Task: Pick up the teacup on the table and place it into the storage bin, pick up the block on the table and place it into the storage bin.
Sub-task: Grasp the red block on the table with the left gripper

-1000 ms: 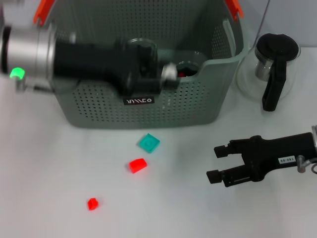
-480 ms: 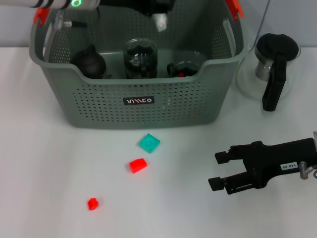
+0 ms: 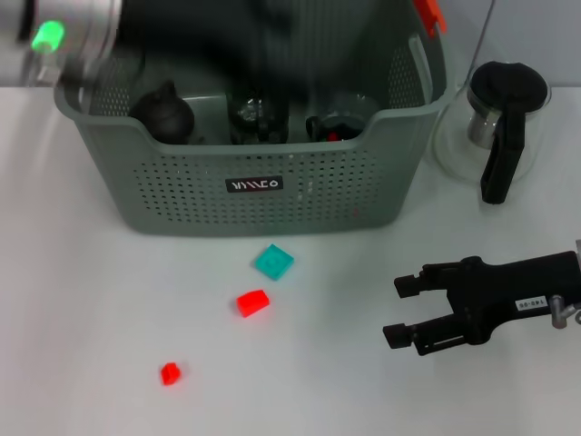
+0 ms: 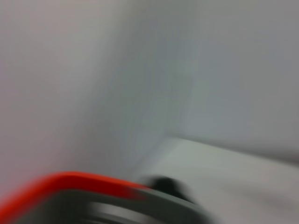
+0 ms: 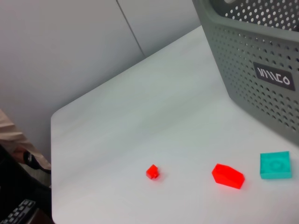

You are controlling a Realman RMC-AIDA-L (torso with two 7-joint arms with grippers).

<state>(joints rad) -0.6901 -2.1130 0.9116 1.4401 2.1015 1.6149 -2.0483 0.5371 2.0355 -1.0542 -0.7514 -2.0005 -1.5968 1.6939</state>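
Observation:
The grey-green storage bin (image 3: 263,186) stands at the back of the table, its label wall also in the right wrist view (image 5: 261,51). A glass teacup (image 3: 259,113) stands inside it. On the table in front lie a teal block (image 3: 272,262) (image 5: 274,165), a red block (image 3: 252,302) (image 5: 228,176) and a small red block (image 3: 170,372) (image 5: 152,171). My left arm (image 3: 73,27) sweeps as a dark blur over the bin's back. My right gripper (image 3: 394,311) hovers open and holds nothing, right of the blocks.
Inside the bin are also a black round pot (image 3: 163,111) and a low cup (image 3: 340,123). A glass kettle with a black handle (image 3: 504,118) stands right of the bin. The left wrist view shows mostly wall and table, with an orange-red handle (image 4: 70,179) at the bottom.
The left arm rose from across the bin's front wall to above its back and is still moving. The right gripper shifted slightly, then held still.

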